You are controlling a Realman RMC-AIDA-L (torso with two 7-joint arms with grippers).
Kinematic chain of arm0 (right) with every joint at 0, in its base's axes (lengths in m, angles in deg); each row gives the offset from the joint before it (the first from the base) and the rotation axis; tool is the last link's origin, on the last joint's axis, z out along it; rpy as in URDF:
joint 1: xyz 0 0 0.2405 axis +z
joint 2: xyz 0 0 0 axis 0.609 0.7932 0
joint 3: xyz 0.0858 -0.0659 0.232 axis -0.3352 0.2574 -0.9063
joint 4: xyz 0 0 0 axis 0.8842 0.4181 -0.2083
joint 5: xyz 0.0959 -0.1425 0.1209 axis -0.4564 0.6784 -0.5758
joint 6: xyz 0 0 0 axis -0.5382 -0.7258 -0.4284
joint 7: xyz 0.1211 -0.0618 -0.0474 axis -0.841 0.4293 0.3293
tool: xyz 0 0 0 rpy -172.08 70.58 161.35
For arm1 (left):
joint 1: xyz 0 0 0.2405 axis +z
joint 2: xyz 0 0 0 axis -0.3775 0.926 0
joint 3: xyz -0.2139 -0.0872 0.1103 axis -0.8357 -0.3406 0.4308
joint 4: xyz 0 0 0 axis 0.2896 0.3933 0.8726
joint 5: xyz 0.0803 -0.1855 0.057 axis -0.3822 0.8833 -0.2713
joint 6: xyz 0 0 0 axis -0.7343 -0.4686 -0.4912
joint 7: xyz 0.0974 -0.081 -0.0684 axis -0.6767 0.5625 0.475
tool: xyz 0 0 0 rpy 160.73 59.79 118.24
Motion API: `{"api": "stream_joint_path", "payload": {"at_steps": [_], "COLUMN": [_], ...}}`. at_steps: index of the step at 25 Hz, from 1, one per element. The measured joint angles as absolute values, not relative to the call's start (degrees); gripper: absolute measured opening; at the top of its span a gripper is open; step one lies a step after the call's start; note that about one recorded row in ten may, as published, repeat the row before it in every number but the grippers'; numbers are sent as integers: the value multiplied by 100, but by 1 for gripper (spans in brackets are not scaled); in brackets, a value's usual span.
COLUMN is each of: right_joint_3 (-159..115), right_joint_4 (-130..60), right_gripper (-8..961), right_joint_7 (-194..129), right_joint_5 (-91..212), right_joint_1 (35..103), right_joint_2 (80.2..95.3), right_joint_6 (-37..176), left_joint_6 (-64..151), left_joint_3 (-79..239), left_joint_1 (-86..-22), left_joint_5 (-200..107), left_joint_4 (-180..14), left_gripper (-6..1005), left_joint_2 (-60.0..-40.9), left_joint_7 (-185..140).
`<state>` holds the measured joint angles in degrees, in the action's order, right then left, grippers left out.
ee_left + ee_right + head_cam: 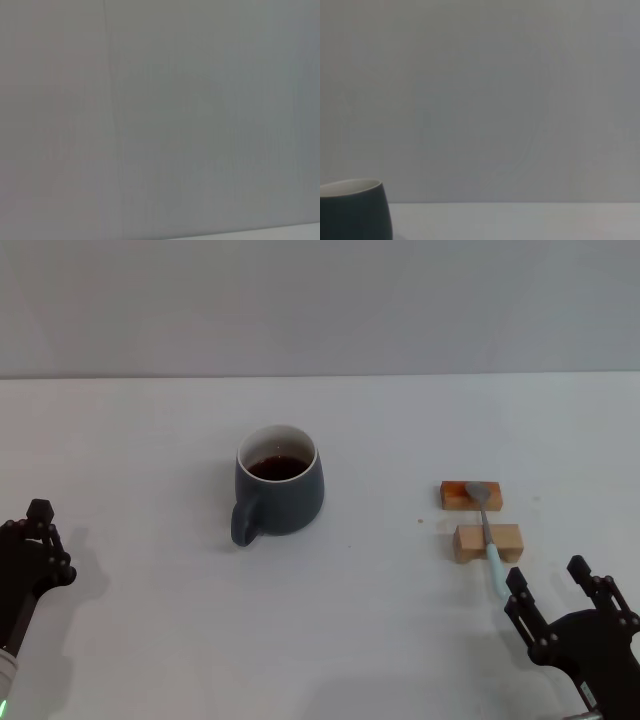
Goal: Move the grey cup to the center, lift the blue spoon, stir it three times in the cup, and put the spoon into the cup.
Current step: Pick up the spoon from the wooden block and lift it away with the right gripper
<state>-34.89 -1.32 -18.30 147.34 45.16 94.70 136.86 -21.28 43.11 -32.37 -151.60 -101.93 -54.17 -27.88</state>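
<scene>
Grey cup upright on the white bench, handle toward the robot; blue spoon well right of the cup, bridging two wooden blocks; right pincer spread and empty just beyond the spoon's handle; left pincer far left of the cup, shut and empty

The grey cup looks matt ceramic, the blue spoon has a metal bowl, both blocks are bare wood, and the bench is smooth matt white.

Grey cup: squat slate-grey mug, white inside, dark brown liquid, upright, handle toward the robot's left front. Blue spoon: pale-blue handle, grey metal bowl, lying across two wooden blocks, well right of the cup.
</scene>
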Motion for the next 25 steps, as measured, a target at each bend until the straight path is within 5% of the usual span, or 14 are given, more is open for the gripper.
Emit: {"api": "stream_joint_path", "payload": {"at_steps": [25], "right_joint_3": [-3497], "right_joint_4": [-72], "right_gripper": [718], "right_joint_7": [-1894], "right_joint_5": [14664], "right_joint_1": [4821], "right_joint_2": [9479], "right_joint_6": [13075], "left_joint_6": [-2122], "left_joint_3": [4324], "left_joint_1": [-3260], "left_joint_5": [-15175], "left_joint_4": [-10158], "left_gripper": [-2], "left_joint_2": [-5426], "left_joint_7": [-2788]}}
